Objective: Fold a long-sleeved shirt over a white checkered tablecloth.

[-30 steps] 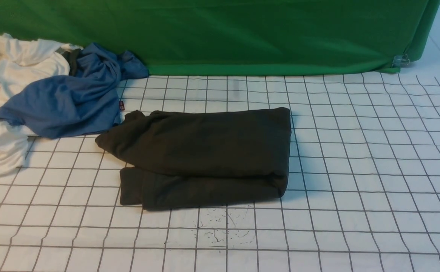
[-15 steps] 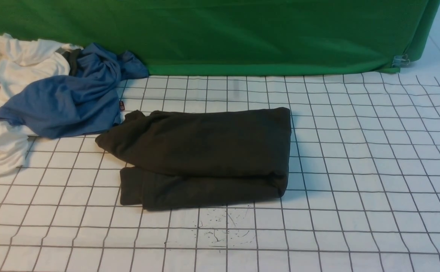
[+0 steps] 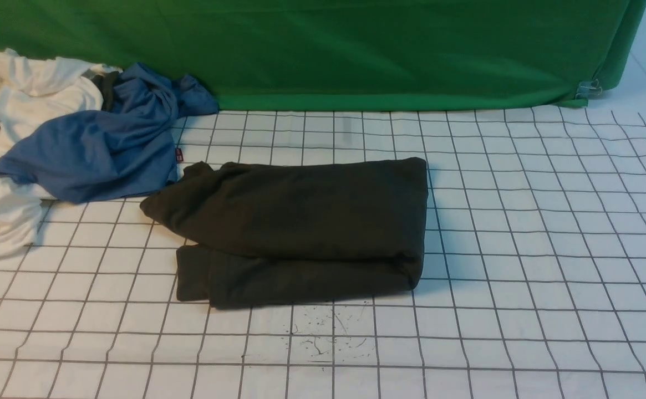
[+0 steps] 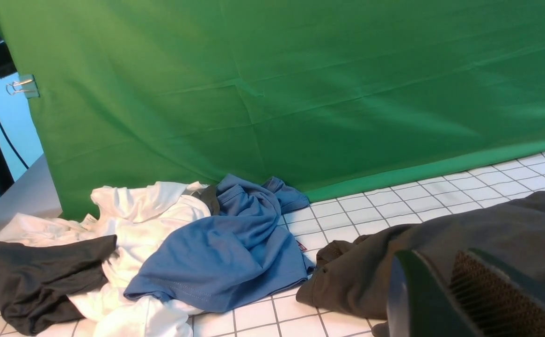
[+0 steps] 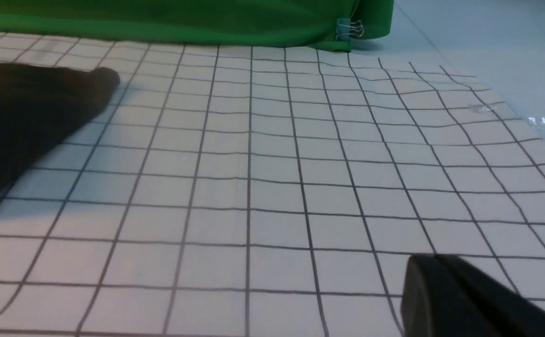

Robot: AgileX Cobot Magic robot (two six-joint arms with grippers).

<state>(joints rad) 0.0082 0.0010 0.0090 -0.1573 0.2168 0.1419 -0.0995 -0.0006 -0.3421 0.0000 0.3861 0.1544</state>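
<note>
- Left wrist view: left gripper (image 4: 445,299) shows at frame edge only, one ribbed pad (image 4: 487,299) visible, holding nothing; can't tell whether jaws are open or closed.
- Right gripper (image 5: 459,299): one dark finger at frame corner over bare grid, jaw state can't tell, nothing gripped.
- Long-sleeved shirt (image 3: 295,227) lies mid white checkered tablecloth (image 3: 522,249), folded into a compact stacked rectangle, left end a bit ragged.
- Blue shirt (image 3: 95,149) touches its far-left corner; white garments (image 3: 12,111) beyond.
- Judgement: folding looks done, arms clear; at most tidying left.
</note>
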